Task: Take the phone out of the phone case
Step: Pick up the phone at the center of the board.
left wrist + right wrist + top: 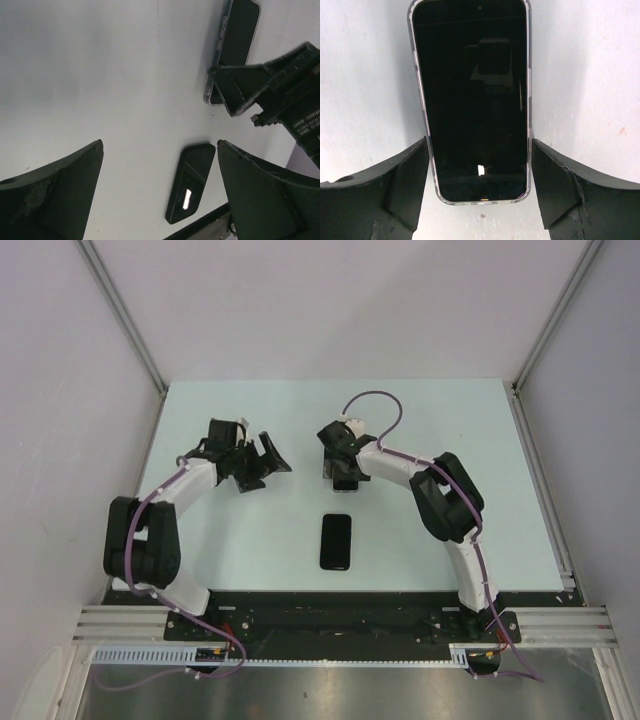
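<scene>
My right gripper (480, 150) is closed on the phone's sides, its fingers (405, 175) flanking the lower end of the phone (475, 90). The phone lies screen up in its clear phone case (222, 35) on the pale table (250, 540); the pads touch the case. My left gripper (160, 145) is spread wide and holds nothing, hovering off to the left. Nearer the arm bases, apart from the cased phone, a bare black slab (336, 541) lies flat

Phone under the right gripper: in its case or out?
In. The phone lies screen-up with the clear case rim wrapped around its visible edges; the right gripper grips it by its long edges.
</scene>
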`<state>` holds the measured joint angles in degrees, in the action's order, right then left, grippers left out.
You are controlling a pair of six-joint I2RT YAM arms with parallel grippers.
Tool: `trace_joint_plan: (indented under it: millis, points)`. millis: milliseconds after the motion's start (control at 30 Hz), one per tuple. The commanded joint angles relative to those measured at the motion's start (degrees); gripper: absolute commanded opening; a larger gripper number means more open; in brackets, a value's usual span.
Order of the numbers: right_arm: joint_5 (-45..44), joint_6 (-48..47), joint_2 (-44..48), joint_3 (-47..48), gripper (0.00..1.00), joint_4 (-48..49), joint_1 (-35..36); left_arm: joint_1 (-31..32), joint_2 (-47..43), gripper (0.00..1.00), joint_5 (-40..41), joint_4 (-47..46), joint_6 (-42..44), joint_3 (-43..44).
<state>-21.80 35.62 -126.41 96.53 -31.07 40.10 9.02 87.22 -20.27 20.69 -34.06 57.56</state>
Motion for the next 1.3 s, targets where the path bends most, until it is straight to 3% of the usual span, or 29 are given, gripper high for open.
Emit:
trace_joint_plan:
  millis: [0,233,433,667,967,1067,1100,1167,1200,1267]
  points:
    - [5.44,0.85,8.18,-6.08,0.39,5.92,-0.89,1.26,6.63,1.00,-8.29,-8.03,-7.32,2.63]
    - [18.18,1.12,11.88,-13.47,0.36,13.13,-3.18,4.69,17.36,1.00,-13.55,-12.49,-12.42,9.94]
    - [24.25,0.42,14.96,-14.62,0.35,15.07,-3.62,6.27,24.74,0.98,-17.17,-16.38,-16.30,13.54]
    - [26.99,-0.28,16.02,-14.62,0.36,15.77,-3.53,9.00,31.86,0.92,-17.00,-13.93,-16.65,21.53]
    - [28.39,0.59,16.55,-15.23,0.36,16.48,-3.18,11.46,33.81,0.63,-16.29,-14.45,-18.32,21.89]
    - [28.39,0.68,16.55,-15.32,0.36,16.48,-3.18,11.90,34.07,0.31,-16.55,-14.45,-18.93,22.07]
    - [28.05,0.68,16.81,-15.41,0.37,16.48,-3.18,11.99,34.16,0.03,-16.73,-14.53,-19.11,22.07]
    - [27.69,0.33,17.25,-15.67,0.46,15.60,-3.18,12.08,33.72,0.00,-17.43,-14.36,-19.37,22.07]
    - [27.26,0.42,18.21,-16.02,0.66,14.90,-3.53,12.08,33.20,0.00,-17.69,-14.36,-19.37,21.98]
    - [27.69,0.42,20.05,-16.81,0.88,14.37,-4.06,12.16,31.44,0.00,-17.78,-14.62,-19.20,21.63]
